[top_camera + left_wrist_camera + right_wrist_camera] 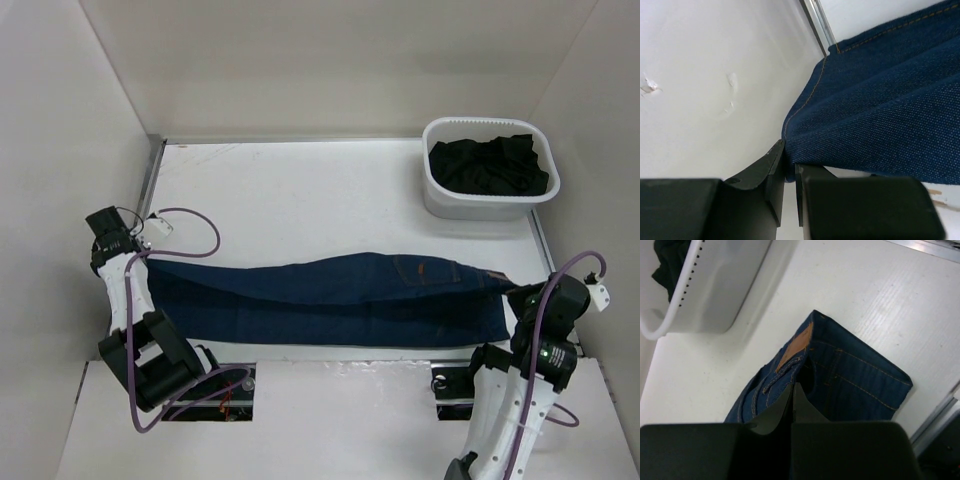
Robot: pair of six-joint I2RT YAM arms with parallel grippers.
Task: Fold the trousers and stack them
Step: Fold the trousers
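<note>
Two-ended hold, logged left to right. Pinched the leg hem at the left edge of the counter with the left gripper (789, 165), with jaws clenched on only a sliver of denim at the hem corner. Judged slip most likely there: such a thin bite could pull free on any lift or swing toward the waist.

Found the trousers (330, 295) laid along the near edge, doubled lengthwise, with hem at the left edge and waist close to the right edge. Expected sag and drag mid-span on a lift, given long, heavy denim; could bunch or skew the fold.

Clamped the waist end with the right gripper (792, 390), with fingers closed on fabric just beside the brown patch (795, 347). Could not tell whether through all layers or the top one only. If top only, risked peeling the layers apart.

Noted a white basket (487, 205) of dark clothes (490, 165) at the far right corner, well apart from the waist; slight chance of clipping it on a wide right-arm swing.

Worked on a white matte table (300, 200). Boxed in by white walls left, far and right, with a metal strip (150, 170) along the left edge. Sat tight against the left wall (70, 150) on that side, so little room to pull outward.
</note>
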